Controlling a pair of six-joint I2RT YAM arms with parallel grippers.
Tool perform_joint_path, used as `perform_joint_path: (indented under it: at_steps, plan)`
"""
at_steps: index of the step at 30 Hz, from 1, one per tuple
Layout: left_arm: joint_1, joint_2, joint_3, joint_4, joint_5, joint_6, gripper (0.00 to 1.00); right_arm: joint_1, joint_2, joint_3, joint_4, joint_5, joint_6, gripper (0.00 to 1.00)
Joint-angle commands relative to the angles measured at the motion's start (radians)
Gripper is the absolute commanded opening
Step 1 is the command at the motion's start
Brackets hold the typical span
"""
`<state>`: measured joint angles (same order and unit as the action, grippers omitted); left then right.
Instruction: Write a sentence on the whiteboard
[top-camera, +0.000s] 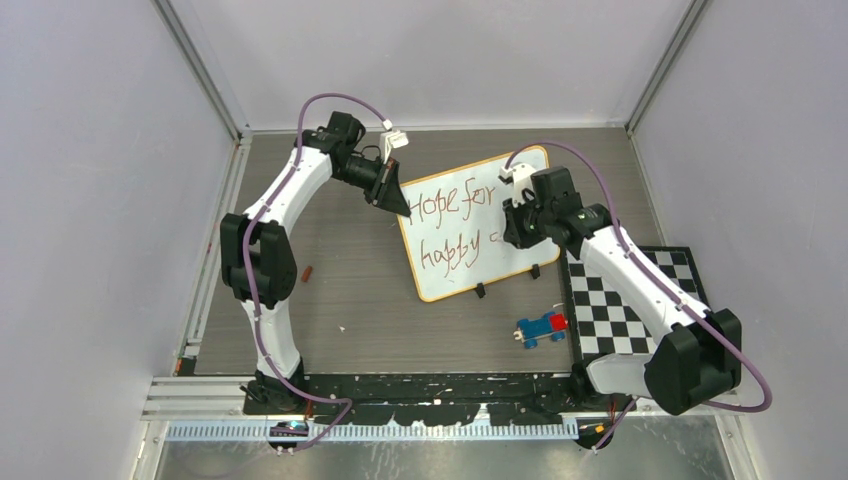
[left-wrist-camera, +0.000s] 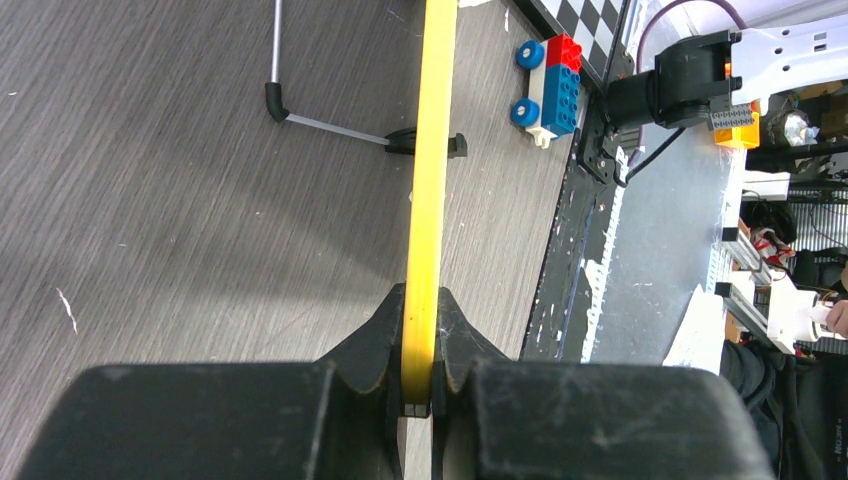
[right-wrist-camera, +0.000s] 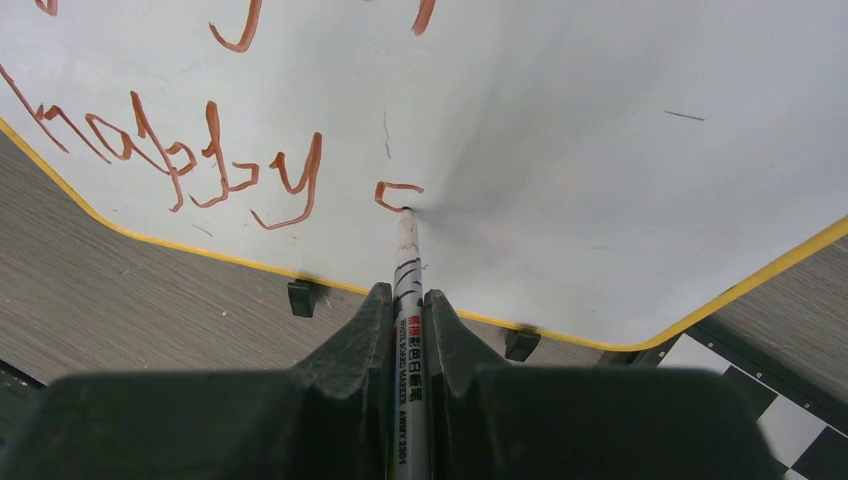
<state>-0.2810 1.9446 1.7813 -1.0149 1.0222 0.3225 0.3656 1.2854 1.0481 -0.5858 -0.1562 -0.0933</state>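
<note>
Whiteboard (top-camera: 500, 262) at the far middle of the table (top-camera: 350, 290), long axis left to right, right end slightly farther.
The left hand (top-camera: 400, 205) is clamped on its left rim. The right hand (right-wrist-camera: 408, 295) pinches a marker (right-wrist-camera: 408, 262), tip touching the board. The sentence (top-camera: 455, 205) reads "Hope for / happy", then a curved stroke. The right hand hides the second line's end from above.

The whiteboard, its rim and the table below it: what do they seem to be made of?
Whiteboard: smooth white face, probably a coated panel; the red-brown lettering sits cleanly on it. Rim: smooth yellow strip, likely plastic. Table: matte grey wood-grain, perhaps laminate; real wood cannot be ruled out.
</note>
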Motion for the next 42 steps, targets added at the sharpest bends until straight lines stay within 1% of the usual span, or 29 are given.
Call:
perform_joint_path:
  at_steps: [1,15,36,42]
  plan:
    - [0.006,-0.021,-0.011,0.027,-0.067,0.038,0.0,-0.002,0.0,0.07,0.067,0.069,0.008,0.0]
    - [0.006,-0.018,-0.014,0.03,-0.068,0.041,0.0,-0.011,0.015,0.137,0.078,0.088,0.017,0.0]
    - [0.006,-0.019,-0.016,0.03,-0.071,0.042,0.0,-0.01,-0.018,-0.002,0.039,0.036,0.014,0.0]
    - [0.006,-0.018,-0.017,0.031,-0.071,0.041,0.0,-0.011,-0.034,-0.006,0.017,0.043,0.002,0.0]
